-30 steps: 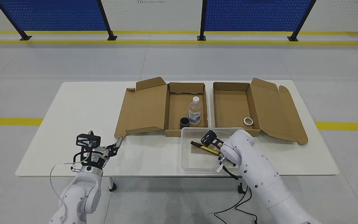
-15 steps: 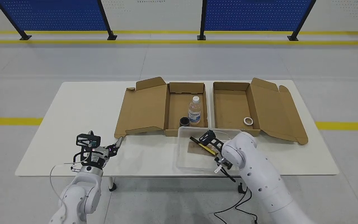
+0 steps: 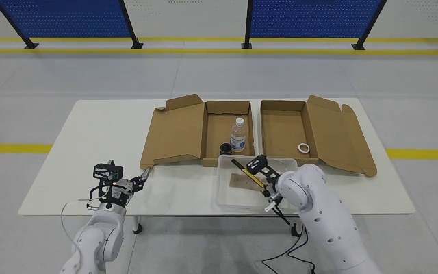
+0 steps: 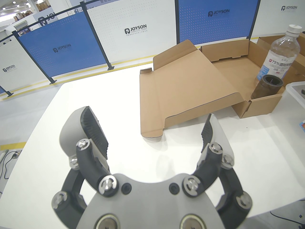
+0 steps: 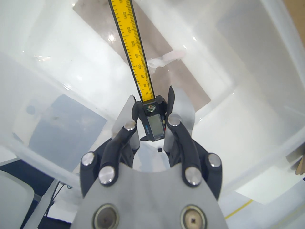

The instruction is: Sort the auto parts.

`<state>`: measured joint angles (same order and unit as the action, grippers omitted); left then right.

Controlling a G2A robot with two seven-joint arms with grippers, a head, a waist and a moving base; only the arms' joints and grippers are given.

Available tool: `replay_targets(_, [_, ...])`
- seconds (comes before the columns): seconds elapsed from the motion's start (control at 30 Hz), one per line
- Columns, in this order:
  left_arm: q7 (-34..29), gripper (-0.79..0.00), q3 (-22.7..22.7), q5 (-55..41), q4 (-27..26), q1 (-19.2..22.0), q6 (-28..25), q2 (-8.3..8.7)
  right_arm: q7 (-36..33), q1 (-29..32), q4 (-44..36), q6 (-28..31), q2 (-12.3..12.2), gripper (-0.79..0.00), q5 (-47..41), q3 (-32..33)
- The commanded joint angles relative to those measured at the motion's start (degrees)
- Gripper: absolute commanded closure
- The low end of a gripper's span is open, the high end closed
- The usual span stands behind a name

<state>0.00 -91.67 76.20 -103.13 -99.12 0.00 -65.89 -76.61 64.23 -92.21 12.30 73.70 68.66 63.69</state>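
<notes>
right jaws clamped on the black head of a yellow caliper, held over the clear bin at the counter's near edge. left jaws spread apart over the near-left counter. beyond the bin: left cardboard box with bottle and black cylinder; right cardboard box with tape roll.

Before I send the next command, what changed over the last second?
The right end effector, shut on the yellow digital caliper, carried it over the clear plastic bin toward the brown cardboard boxes. The left end effector, boxes and clear plastic bottle stayed put.
</notes>
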Motion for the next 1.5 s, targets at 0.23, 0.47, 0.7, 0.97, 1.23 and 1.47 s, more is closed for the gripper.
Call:
replay_targets(0.23, [0.0,-0.785,0.0,0.0,0.0,0.0,0.0,0.0,4.4,3.7,-8.1,-1.0,-0.9,0.0,-5.4,5.3])
replay_targets(0.47, [0.0,-0.785,0.0,0.0,0.0,0.0,0.0,0.0,8.8,4.9,-9.9,-1.8,-1.1,0.0,-14.0,8.3])
replay_targets(0.7, [0.0,-0.785,0.0,0.0,0.0,0.0,0.0,0.0,9.2,4.4,-9.5,-0.9,-1.4,0.0,-18.7,8.7])
replay_targets(0.97, [0.0,-0.785,0.0,0.0,0.0,0.0,0.0,0.0,10.6,3.7,-8.6,-1.9,-1.6,0.0,-18.8,7.8])
replay_targets(1.23, [0.0,-0.785,0.0,0.0,0.0,0.0,0.0,0.0,19.3,2.7,-10.5,-9.0,-1.6,0.0,-20.5,10.4])
replay_targets(1.47, [0.0,-0.785,0.0,0.0,0.0,0.0,0.0,0.0,27.5,1.3,-9.2,-22.2,-1.3,0.0,-18.9,13.6])
